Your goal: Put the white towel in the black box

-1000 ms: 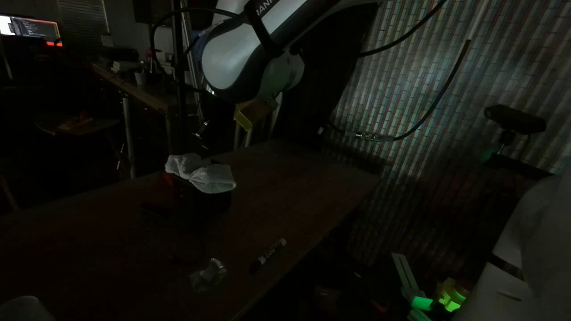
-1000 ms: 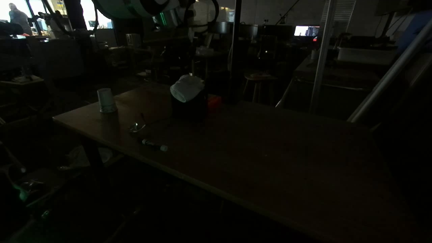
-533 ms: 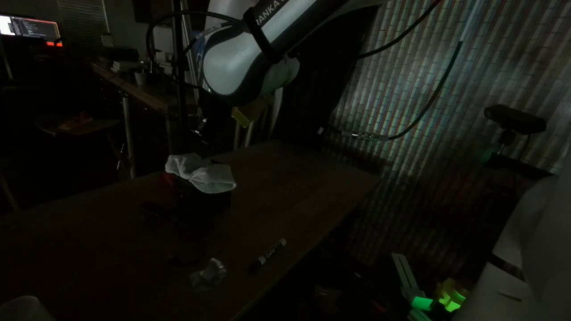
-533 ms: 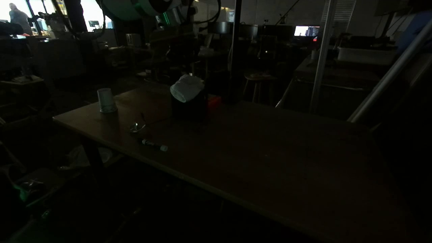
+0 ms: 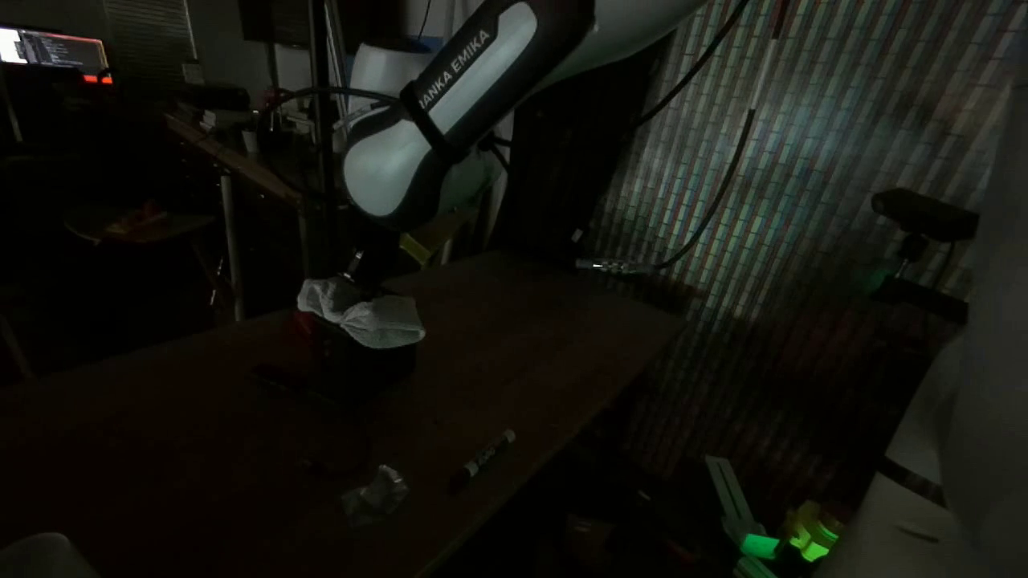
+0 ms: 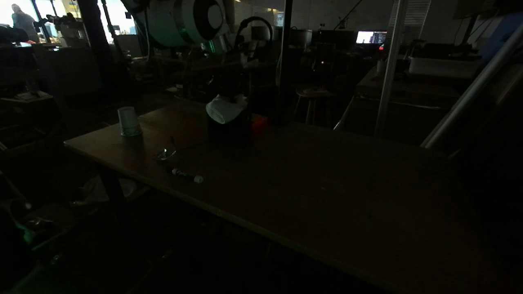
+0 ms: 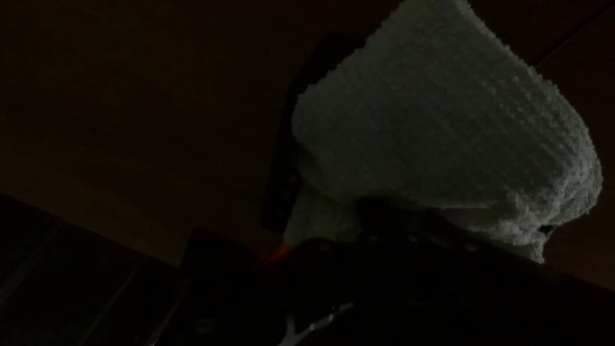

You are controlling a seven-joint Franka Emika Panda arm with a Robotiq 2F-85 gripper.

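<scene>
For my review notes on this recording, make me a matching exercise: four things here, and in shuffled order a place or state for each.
1. white towel
2. black box
3. marker
4. cup

A. lying on its side
B. standing wide end down
C. beneath the towel
D. bunched over the box's top

Pairs: 1-D, 2-C, 3-A, 4-B
</scene>
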